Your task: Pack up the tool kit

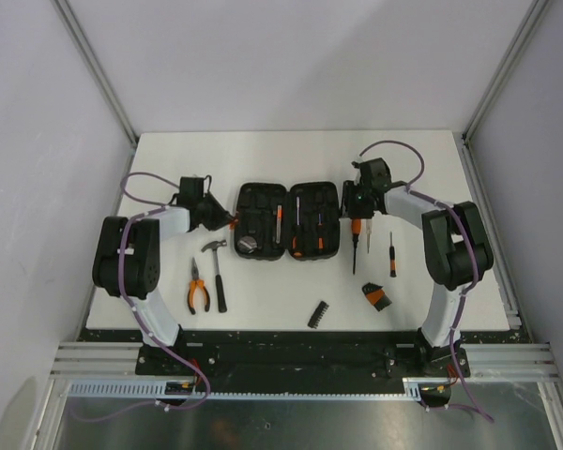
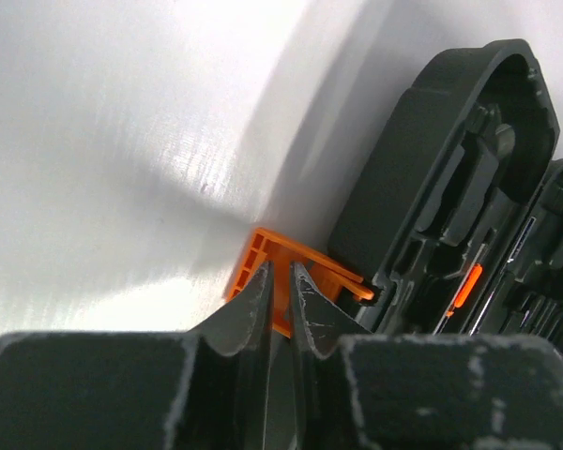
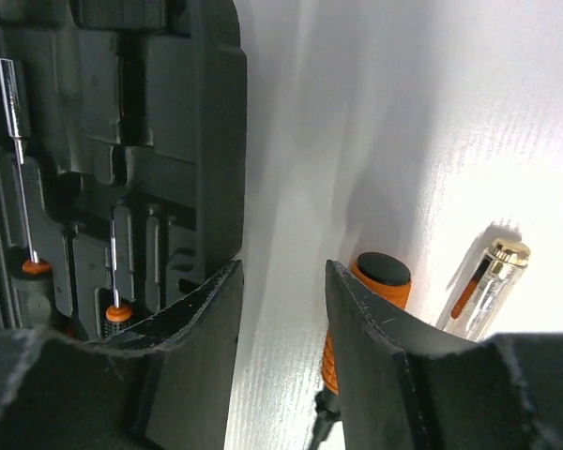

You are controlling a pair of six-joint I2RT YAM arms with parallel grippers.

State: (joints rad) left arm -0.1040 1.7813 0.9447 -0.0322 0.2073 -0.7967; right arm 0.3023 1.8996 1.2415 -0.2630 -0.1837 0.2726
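So, the case point(image 1: 289, 220) is laid open in the middle of the table point(image 1: 263, 159). The left gripper point(image 2: 281, 295) is parked at its latch point(image 2: 263, 251), jaws nearly closed. Whether the latch is actually pinched can't be told. The right gripper point(image 3: 281, 281) is held open and empty between the case and a screwdriver point(image 3: 380, 272).

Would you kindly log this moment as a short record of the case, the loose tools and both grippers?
case: tool kit open flat, some tools slotted
left gripper: nearly closed at orange latch; grip unclear
right gripper: open, at case's right edge, nothing held
loose left: hammer, pliers
loose right: orange-handled screwdriver, small screwdriver
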